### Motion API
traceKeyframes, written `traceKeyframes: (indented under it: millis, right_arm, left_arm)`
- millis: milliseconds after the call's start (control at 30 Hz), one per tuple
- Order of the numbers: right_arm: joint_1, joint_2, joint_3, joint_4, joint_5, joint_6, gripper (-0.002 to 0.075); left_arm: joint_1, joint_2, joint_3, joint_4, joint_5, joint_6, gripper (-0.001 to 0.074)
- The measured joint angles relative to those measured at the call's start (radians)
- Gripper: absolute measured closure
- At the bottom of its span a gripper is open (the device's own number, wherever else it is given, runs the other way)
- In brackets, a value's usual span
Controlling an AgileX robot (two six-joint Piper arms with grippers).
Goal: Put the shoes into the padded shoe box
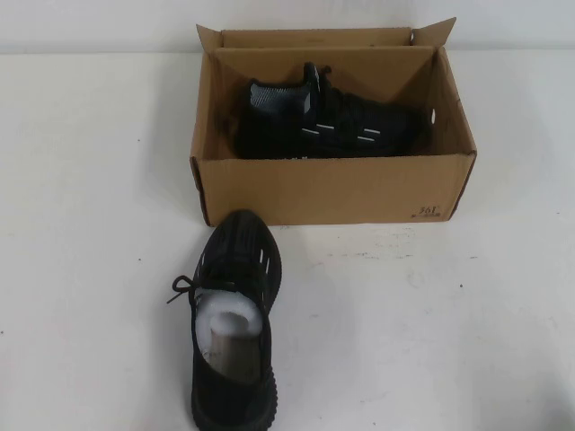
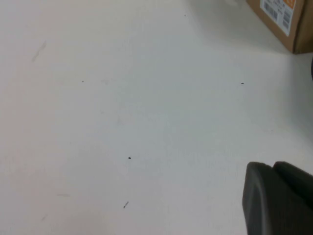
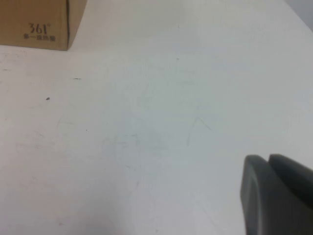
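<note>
The brown cardboard shoe box (image 1: 332, 189) stands open at the table's far middle. One black sneaker (image 1: 323, 121) lies on its side inside it. The other black sneaker (image 1: 238, 256), stuffed with white paper, stands on the table in front of the box, toe toward it. Neither arm shows in the high view. My left gripper (image 2: 271, 166) is shut and empty over bare table, with a box corner (image 2: 283, 19) far off. My right gripper (image 3: 268, 159) is shut and empty over bare table, away from the box's logo corner (image 3: 34, 22).
The white table (image 1: 449, 323) stretches wide on both sides of the box and the loose sneaker. The box's flaps stand up at its back and corners. A pale wall runs behind the table.
</note>
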Motion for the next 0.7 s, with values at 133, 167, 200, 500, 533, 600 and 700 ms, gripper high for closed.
traceKeyframes:
  millis: [133,167,200,500,533,600,700]
  right_arm:
    - [0.000,0.000,0.000,0.000,0.000,0.000,0.0733]
    - [0.000,0.000,0.000,0.000,0.000,0.000,0.0733]
    - [0.000,0.000,0.000,0.000,0.000,0.000,0.0733]
    - [0.000,0.000,0.000,0.000,0.000,0.000,0.0733]
    - [0.000,0.000,0.000,0.000,0.000,0.000,0.0733]
    - [0.000,0.000,0.000,0.000,0.000,0.000,0.0733]
    - [0.000,0.000,0.000,0.000,0.000,0.000,0.0733]
  left_arm:
    - [0.000,0.000,0.000,0.000,0.000,0.000,0.0739]
    - [0.000,0.000,0.000,0.000,0.000,0.000,0.0739]
    - [0.000,0.000,0.000,0.000,0.000,0.000,0.0739]
    - [0.000,0.000,0.000,0.000,-0.005,0.000,0.0739]
    - [0.000,0.000,0.000,0.000,-0.010,0.000,0.0739]
    - [0.000,0.000,0.000,0.000,-0.021,0.000,0.0739]
    - [0.000,0.000,0.000,-0.006,-0.048,-0.027,0.0739]
